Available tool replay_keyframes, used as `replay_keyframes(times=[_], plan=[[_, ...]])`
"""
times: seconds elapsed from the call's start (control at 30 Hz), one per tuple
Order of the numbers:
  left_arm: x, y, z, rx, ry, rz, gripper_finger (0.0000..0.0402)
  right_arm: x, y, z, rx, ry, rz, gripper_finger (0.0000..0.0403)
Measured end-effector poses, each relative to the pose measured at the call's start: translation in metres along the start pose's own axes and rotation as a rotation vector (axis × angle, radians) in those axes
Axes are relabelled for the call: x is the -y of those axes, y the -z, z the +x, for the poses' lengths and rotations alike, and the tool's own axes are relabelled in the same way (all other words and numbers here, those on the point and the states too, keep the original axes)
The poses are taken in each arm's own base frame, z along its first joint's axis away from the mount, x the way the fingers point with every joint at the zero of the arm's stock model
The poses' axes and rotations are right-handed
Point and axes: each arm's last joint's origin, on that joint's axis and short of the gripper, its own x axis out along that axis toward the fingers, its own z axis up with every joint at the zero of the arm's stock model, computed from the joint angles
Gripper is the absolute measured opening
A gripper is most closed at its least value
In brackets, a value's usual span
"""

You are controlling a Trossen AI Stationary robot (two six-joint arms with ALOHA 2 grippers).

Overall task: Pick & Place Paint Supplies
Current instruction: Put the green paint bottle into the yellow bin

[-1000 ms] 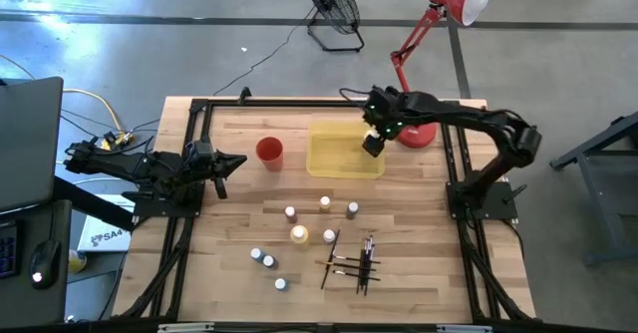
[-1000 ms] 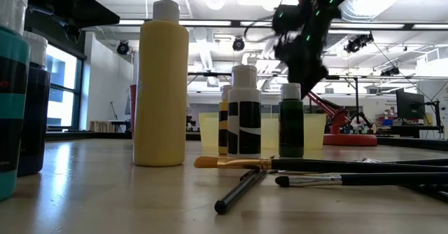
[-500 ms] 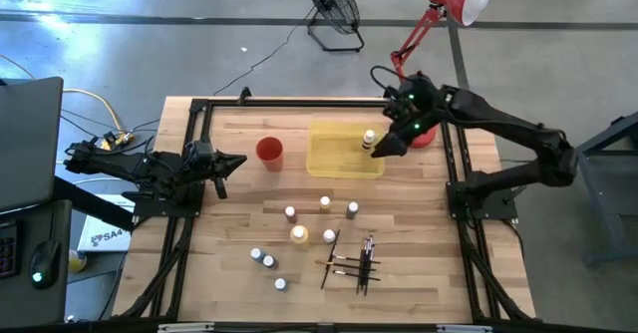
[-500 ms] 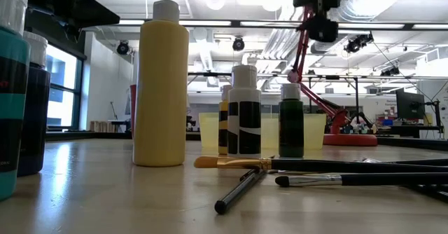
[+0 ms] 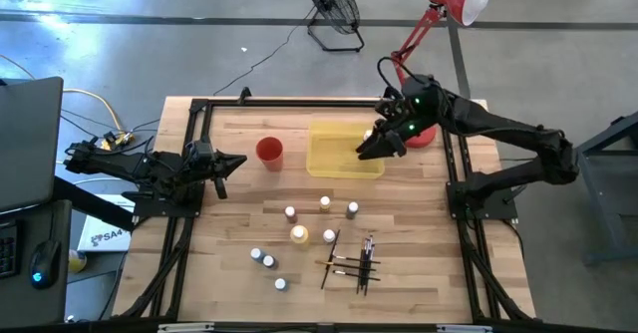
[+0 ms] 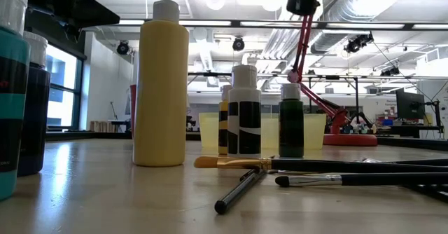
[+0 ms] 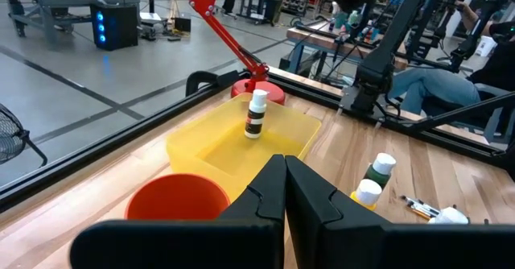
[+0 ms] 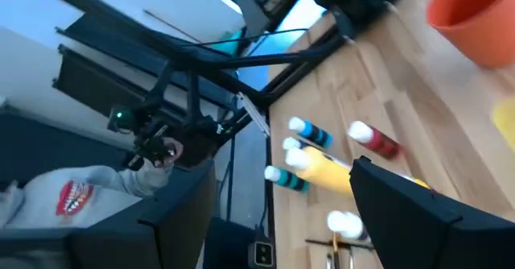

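Over the tray's point(image 5: 334, 159) right end I see right gripper point(image 5: 367, 150) spread wide, empty; one bottle point(image 7: 257, 114) stands inside. Left gripper point(image 5: 237, 161) closed, parked left.

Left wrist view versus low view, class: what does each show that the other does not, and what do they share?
Only the left wrist view shows the red cup and a small bottle standing upright inside the yellow tray.

Only the low view shows the tall yellow bottle and the paintbrushes lying close to the camera.

Both show the yellow tray, the red lamp and the wooden table.
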Motion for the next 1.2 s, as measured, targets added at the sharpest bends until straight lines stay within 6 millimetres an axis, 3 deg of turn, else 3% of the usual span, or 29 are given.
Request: replay_keyframes(times=[0.3, 0.63, 0.87, 1.2], plan=[[0.0, 0.0, 0.0, 0.0, 0.0, 0.0, 0.0, -0.033, 0.032, 0.015, 0.036, 0.171, -0.05, 0.024], [0.0, 0.0, 0.0, 0.0, 0.0, 0.0, 0.0, -0.035, 0.066, 0.037, -0.047, 0.438, -0.103, 0.022], [0.0, 0.0, 0.0, 0.0, 0.0, 0.001, 0.0, -0.029, 0.07, 0.049, -0.1, 0.461, -0.097, 0.0219], [0.0, 0.001, 0.0, -0.006, -0.002, 0.005, 0.0, -0.029, 0.069, 0.05, -0.104, 0.454, -0.123, 0.0219]])
